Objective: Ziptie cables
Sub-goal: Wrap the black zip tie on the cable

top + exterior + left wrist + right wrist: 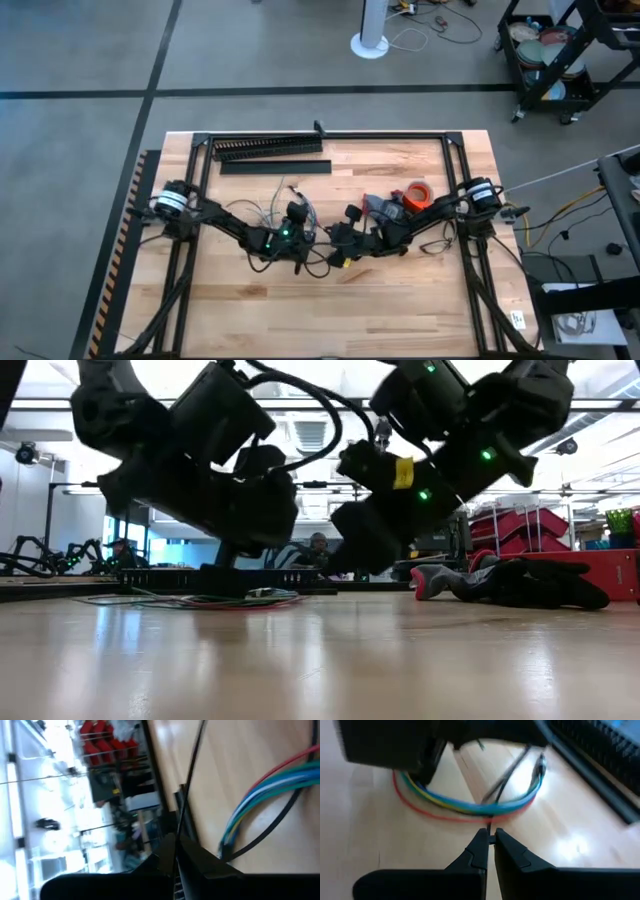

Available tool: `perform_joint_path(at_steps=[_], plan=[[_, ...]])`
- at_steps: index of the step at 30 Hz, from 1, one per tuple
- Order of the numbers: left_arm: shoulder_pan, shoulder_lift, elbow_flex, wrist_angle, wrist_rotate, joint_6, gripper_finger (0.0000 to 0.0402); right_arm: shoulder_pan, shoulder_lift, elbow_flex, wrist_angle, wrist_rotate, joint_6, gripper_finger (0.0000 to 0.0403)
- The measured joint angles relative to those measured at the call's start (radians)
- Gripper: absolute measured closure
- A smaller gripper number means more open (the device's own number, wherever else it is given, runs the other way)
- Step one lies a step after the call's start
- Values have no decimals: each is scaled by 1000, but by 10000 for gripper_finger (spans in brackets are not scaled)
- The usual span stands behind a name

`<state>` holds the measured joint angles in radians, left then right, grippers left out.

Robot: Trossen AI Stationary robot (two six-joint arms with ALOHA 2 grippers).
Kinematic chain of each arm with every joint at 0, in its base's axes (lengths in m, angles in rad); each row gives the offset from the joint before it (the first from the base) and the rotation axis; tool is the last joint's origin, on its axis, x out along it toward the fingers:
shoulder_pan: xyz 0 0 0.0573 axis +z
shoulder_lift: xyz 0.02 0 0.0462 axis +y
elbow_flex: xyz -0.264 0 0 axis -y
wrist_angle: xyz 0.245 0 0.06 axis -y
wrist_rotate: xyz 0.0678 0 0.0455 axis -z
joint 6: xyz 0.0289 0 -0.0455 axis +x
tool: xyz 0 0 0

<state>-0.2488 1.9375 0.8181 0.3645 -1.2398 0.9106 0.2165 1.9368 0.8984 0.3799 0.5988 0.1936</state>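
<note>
Right jaws [490, 840] are pinched nearly shut on the end of a thin dark ziptie [506, 777] that runs up over the cables [465, 805], and the left jaws [176, 851] also look closed on a skinny dark strip, probably the same tie. The cables sit in a loose colourful loop on the counter [420, 300] mid-table between both arms, floppy and light so they'll slide around, while the tie is stiff but slippery, so I'd hold it near the tip. Behind them there's the black duct [268, 148], tape roll [418, 190] and a glove [520, 582].
</note>
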Motion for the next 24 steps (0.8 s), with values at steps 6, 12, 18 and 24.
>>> perform_joint_path(at_steps=[6, 12, 18, 24], plan=[[-1, 27, 3, 152, -46, 91, 402, 35, 8, -85, 123, 6, 112, 403], [-5, 25, 6, 203, 3, 140, 402, 40, 9, -127, 274, 15, 80, 403], [-2, 31, 6, 262, 15, 273, 402, 37, 11, -128, 284, 41, 167, 403], [34, 31, 6, 300, -6, 384, 402, 41, 12, -125, 300, 37, 252, 403]])
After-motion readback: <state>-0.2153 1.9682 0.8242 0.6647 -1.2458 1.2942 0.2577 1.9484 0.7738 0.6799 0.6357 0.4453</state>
